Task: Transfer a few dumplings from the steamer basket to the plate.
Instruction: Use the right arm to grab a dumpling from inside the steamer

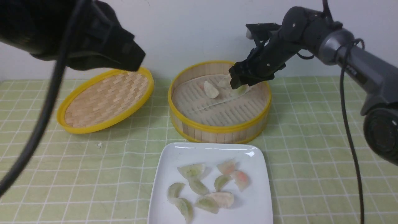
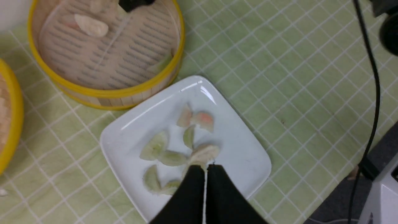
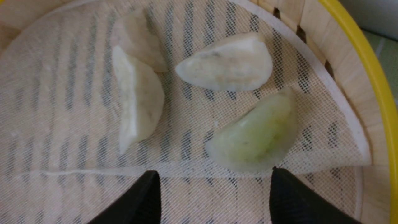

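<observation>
Right wrist view: the right gripper [image 3: 214,175] is seen spread open inside the round bamboo steamer basket with yellow rims [image 3: 377,93]. Its black fingertips are moving close to a pale green crescent dumpling [image 3: 255,137], and whitish dumplings [image 3: 227,62] are laid further in on the liner. From the front, part of that is blocked by the gripper itself. The glossy white square plate [image 1: 258,199], set just in front of the basket, is loaded with green and pinkish dumplings [image 1: 192,170]. Only in the left wrist view is the left gripper [image 2: 205,168] shown pinched closed, nothing seen between its fingers, above that plate.
</observation>
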